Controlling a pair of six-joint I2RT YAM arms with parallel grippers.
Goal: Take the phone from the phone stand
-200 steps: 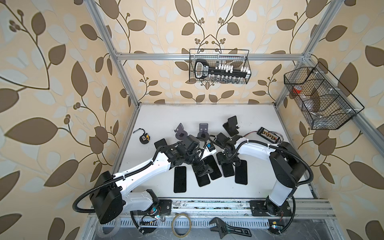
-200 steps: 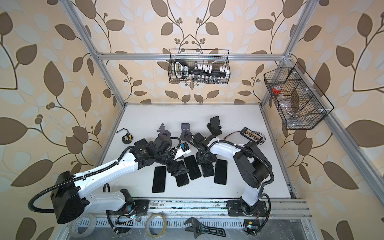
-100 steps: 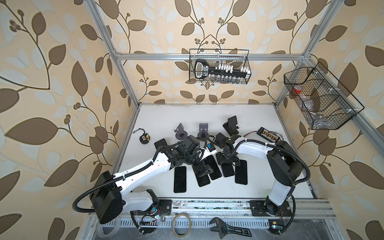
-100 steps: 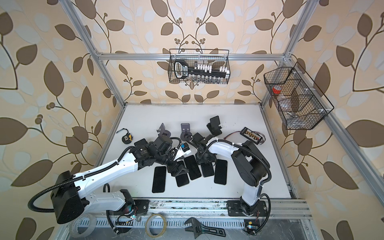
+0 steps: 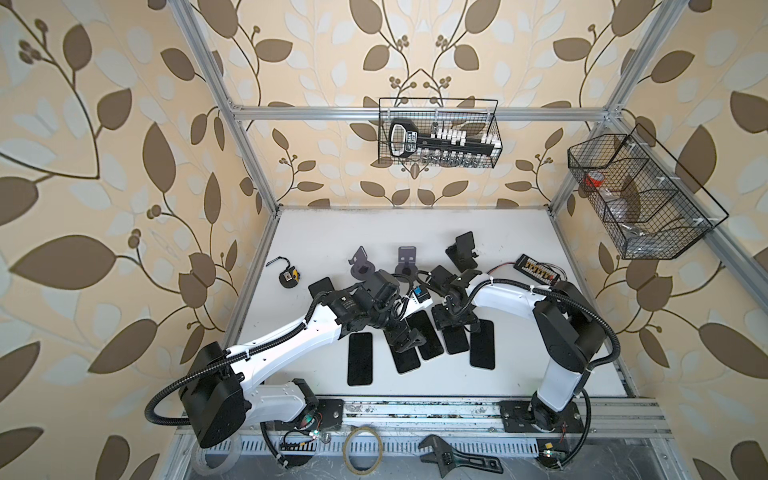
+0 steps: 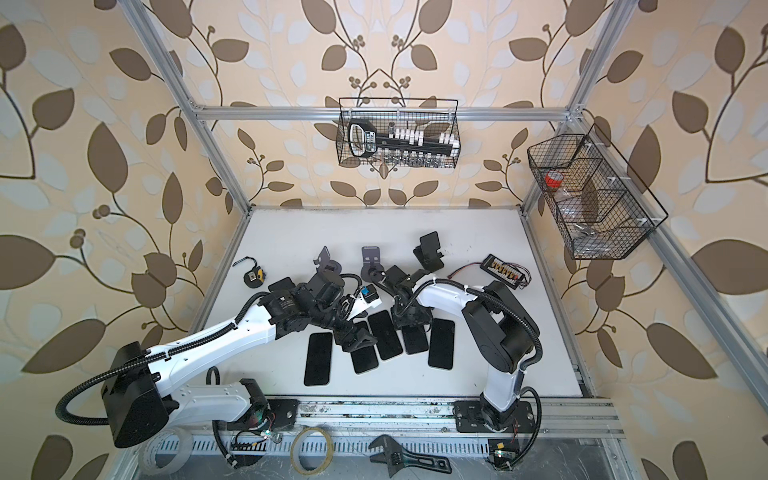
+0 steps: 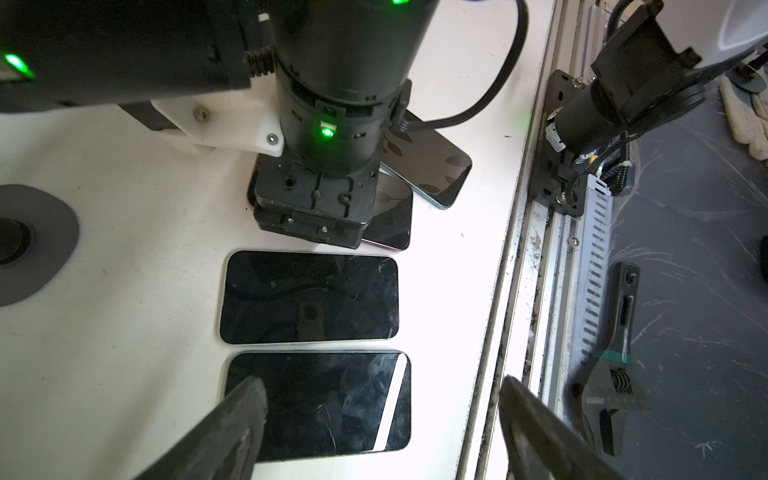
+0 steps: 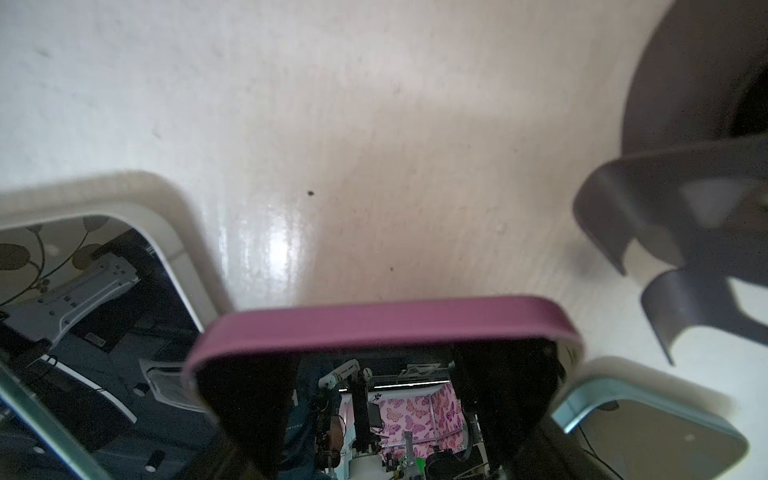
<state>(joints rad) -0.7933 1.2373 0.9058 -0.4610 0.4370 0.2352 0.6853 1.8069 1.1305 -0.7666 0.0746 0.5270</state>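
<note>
In both top views the right claw [image 5: 454, 326] sits low over the purple-cased phone [image 5: 456, 344], which lies flat on the tabletop [image 5: 415, 232] (off the grey phone stand [image 5: 406, 259]). Left wrist view: the left claw [image 7: 380, 386] gapes, empty, above a second phone [image 7: 324, 399]. Right wrist view: the purple-cased phone [image 8: 382, 320] fills the space under the right claw, but I cannot tell whether it is gripped.

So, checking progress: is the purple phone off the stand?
Off: purple phone is under the right gripper, apart from the empty grey stand.
</note>
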